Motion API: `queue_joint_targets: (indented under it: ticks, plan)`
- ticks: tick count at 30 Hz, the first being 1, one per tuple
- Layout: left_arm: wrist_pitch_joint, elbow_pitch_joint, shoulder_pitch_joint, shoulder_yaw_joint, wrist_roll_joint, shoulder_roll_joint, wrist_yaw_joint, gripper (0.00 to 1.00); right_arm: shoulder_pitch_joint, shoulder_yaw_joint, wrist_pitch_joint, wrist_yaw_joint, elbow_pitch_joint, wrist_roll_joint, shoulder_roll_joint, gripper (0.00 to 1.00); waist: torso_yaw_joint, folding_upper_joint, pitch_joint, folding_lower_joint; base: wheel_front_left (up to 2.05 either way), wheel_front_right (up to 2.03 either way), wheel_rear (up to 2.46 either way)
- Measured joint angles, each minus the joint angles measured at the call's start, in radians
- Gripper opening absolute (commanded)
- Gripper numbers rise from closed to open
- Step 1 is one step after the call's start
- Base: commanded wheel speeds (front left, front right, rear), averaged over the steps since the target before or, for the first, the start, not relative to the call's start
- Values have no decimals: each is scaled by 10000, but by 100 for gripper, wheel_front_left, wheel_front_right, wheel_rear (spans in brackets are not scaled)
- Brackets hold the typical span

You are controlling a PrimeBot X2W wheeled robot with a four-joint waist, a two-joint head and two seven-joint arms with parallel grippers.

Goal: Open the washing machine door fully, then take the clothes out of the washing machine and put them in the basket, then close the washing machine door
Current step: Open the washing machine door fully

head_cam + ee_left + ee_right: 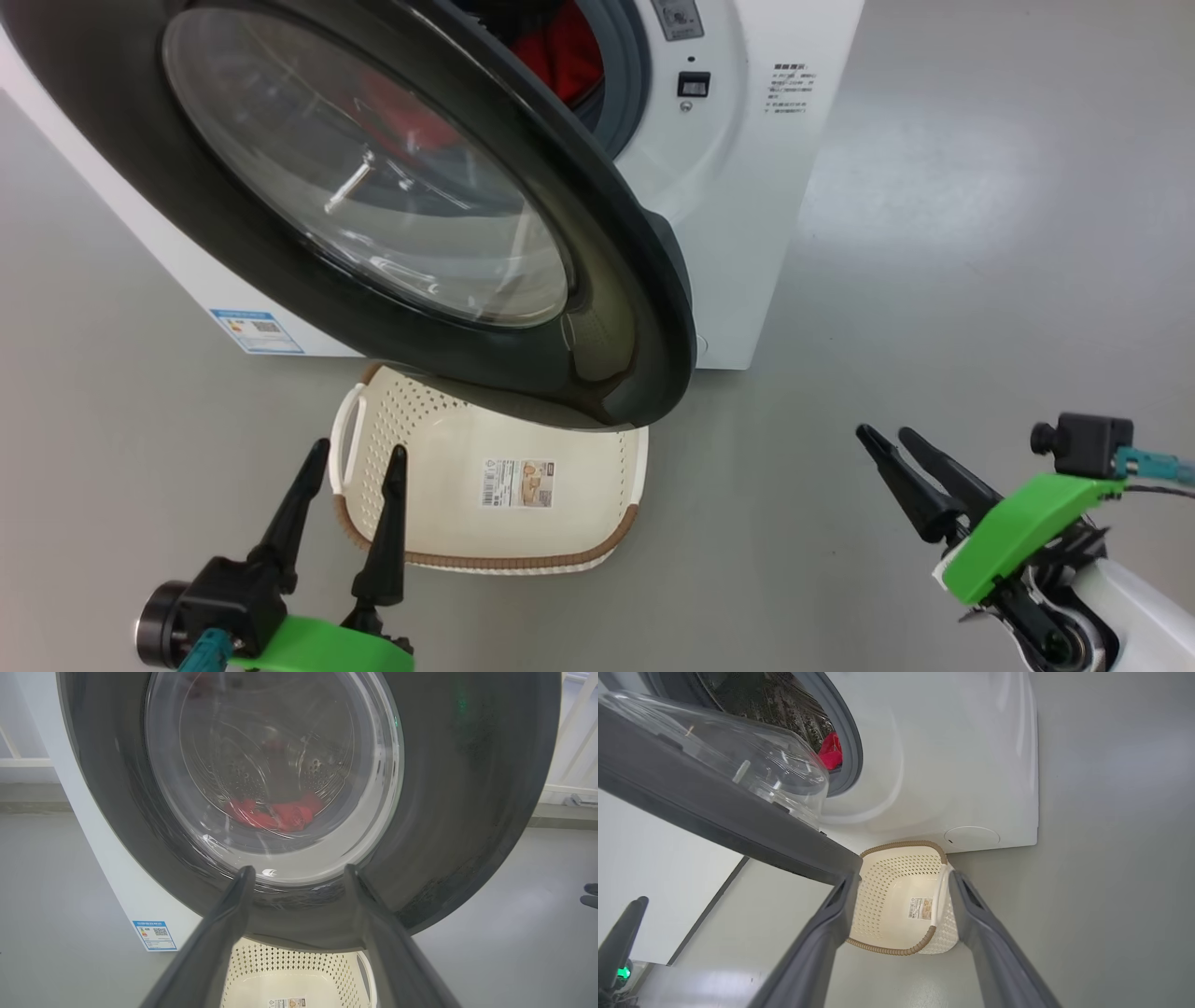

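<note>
Left gripper (361, 448): one, two fingers spread apart, near the basket's left end.
Blue label (257, 330): one, low on the machine's front.
Washing machine door (373, 187): one, swung partly open, its lower edge over the basket.
Basket (485, 558): one, on the floor (934, 327) before the machine, one sticker (516, 483) on its base.
Clothes (560, 51): red heap inside the drum; number of pieces cannot be told.
Washing machine (766, 187): one, white.
Right gripper (882, 431): one, two fingers spread apart, well right of the basket.

We can read nothing, blue QR label (257, 331) low on the washing machine (747, 233), printed sticker (518, 483) in the basket (523, 560) before it, both too small.
</note>
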Motion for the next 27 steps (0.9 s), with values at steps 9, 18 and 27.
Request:
queue_joint_targets:
  ticks: [9, 18, 27]
  plan:
    - [0, 140, 190, 182, 65, 2, -71, 100, 142, 372, -1680, 0, 704, -1170, -163, 100, -132, 0, -73, 0, 0, 0, 0]
    - [0, 142, 180, 284, 65, 0, -82, 100, 1126, -2359, -1793, 2, 199, -4117, 826, 100, -227, 0, 21, 0, 0, 0, 0]
    - [0, 151, 174, 316, 65, -2, -90, 100, 2517, -4702, -1808, 2, -1258, -6815, 2188, 100, -197, -1, 35, 0, 0, 0, 0]
